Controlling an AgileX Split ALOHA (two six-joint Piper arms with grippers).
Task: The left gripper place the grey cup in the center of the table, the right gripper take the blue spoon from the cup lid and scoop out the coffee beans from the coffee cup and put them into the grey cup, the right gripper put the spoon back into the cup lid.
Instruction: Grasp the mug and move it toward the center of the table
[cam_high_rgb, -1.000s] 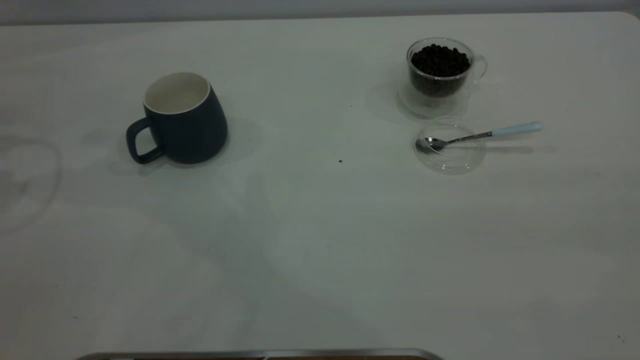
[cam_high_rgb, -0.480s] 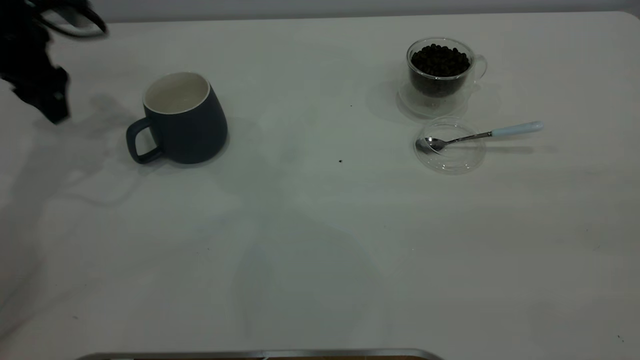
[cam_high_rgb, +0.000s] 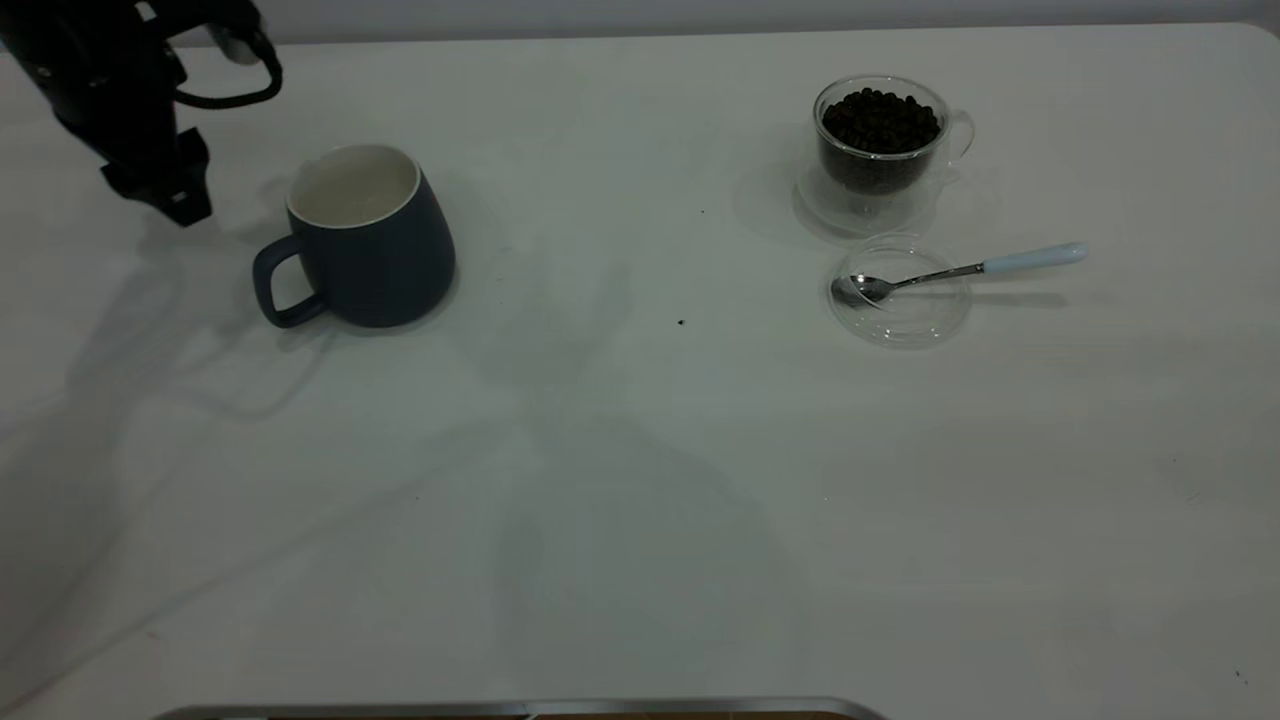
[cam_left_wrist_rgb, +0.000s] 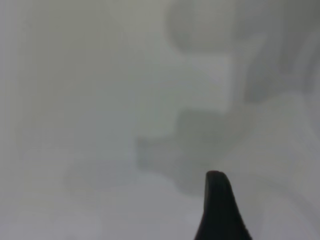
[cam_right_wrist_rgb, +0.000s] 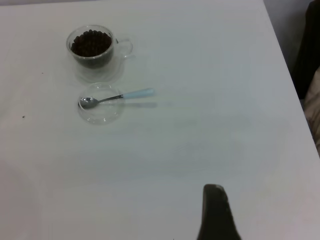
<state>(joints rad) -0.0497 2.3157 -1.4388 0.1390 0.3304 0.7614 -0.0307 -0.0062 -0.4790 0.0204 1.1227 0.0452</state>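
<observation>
On the table: one grey cup, one coffee cup, one blue spoon; fingers' state unclear.

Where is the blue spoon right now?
In the exterior view the blue spoon lies at right, bowl in the cup lid, just in front of the coffee cup.

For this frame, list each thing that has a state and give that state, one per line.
grey cup: upright, empty, at the table's left, ungripped.
coffee cup: upright, uncovered.
coffee beans: fill the coffee cup to near the rim.
cup lid: off the cup, flat on the table.
blue spoon: bowl resting in the lid, handle overhanging.
left gripper: beside the grey cup, not touching.
</observation>
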